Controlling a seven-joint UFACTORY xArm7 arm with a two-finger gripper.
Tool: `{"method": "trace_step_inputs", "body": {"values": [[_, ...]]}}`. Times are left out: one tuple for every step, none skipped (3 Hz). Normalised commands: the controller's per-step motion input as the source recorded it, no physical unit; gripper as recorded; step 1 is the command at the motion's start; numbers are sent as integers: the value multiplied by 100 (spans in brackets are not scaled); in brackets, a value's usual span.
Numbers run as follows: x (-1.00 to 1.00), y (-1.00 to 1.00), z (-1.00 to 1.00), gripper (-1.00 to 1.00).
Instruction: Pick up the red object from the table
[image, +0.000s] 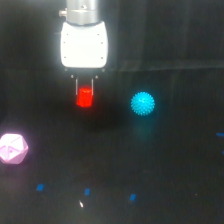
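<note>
At the exterior view's left edge a pink polyhedron (12, 148) sits on the black table (165, 165), well apart from everything else. Right of it, nearer the middle and higher in the frame, the white gripper (85, 92) hangs down with its two thin fingers (76, 86) straddling the red cylinder (85, 97), one on each side of its upper part. The fingers look close against the cylinder, but the picture is too blurred to say whether they are clamped on it or merely around it, so I cannot tell the pincer's state. A dark shadow on the table just under the cylinder hints that it may be slightly off the surface, though it could equally be resting there. Further right a cyan spiky ball (143, 104) lies near, not touching. By my reading the reach and alignment are done; a sure grasp and a clear lift are what remain to be shown.
</note>
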Motion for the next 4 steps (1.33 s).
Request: {"method": "trace_step_inputs", "body": {"values": [[-12, 11, 13, -96], [-18, -31, -39, -95], [-22, 61, -50, -100], [-10, -8, -12, -99]]}}
